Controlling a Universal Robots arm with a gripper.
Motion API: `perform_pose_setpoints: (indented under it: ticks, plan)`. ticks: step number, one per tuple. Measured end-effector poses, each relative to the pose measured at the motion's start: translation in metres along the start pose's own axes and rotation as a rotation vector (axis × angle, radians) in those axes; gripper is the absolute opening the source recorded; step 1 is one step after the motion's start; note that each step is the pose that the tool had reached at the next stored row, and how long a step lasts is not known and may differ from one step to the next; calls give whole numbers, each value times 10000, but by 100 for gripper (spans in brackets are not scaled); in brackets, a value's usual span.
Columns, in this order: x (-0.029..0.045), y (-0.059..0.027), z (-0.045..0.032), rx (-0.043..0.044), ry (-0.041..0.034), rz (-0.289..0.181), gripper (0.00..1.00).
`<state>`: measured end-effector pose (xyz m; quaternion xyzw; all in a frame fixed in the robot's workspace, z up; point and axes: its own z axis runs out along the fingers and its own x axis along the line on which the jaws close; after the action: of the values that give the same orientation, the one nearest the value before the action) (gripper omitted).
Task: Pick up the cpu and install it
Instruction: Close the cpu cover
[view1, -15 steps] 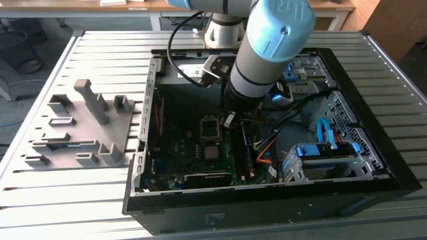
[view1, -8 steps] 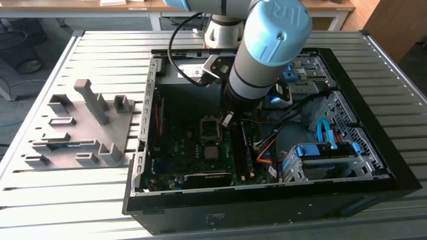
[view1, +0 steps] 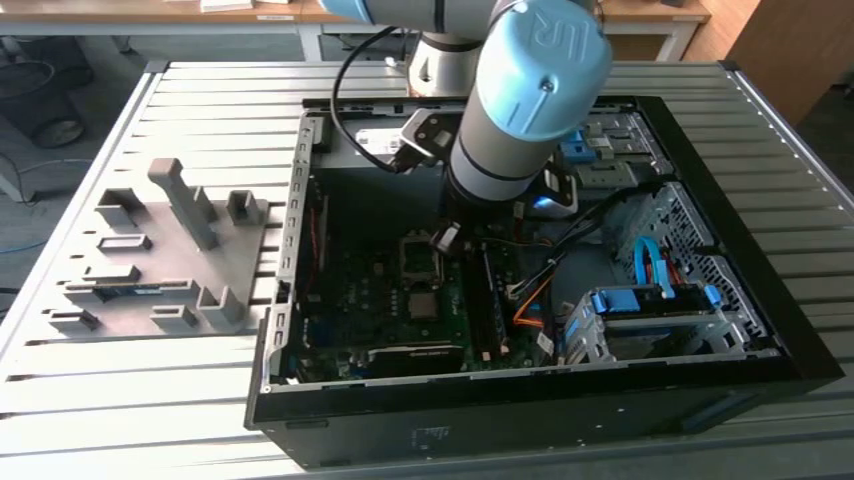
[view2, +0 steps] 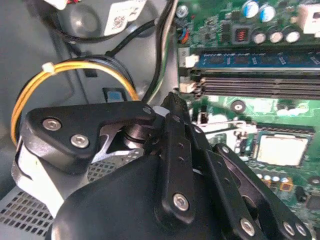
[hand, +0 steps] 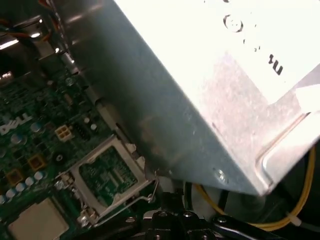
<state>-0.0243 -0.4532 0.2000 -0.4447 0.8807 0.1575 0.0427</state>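
In the exterior view the gripper (view1: 446, 238) is hanging over the motherboard inside the computer case (view1: 747, 300); I cannot tell its opening. In the second wrist view the cpu (view2: 281, 150) is lying flat on the board. In the first wrist view it is lying in the open socket (hand: 107, 175). It is looking light, stiff and fragile, best taken by its edges.

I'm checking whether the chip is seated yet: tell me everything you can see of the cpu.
The cpu is a small, flat, square chip with a plain matte silvery-grey metal top. It lies flat, top up, in the open socket on the green motherboard, beside the raised metal frame, which is not yet closed over it, so it is not locked in. Nothing rests on it; the gripper is apart from it, nearer the raised frame. Its underside is hidden.
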Motion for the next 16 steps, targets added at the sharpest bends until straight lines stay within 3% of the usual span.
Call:
perform_pose_setpoints:
  ticks: [3,5,16]
  plan:
    - [11,8,13,-131,-176,-11,10]
    - [18,9,27,-169,-228,-12,10]
    - [64,7,117,-172,-230,-12,10]
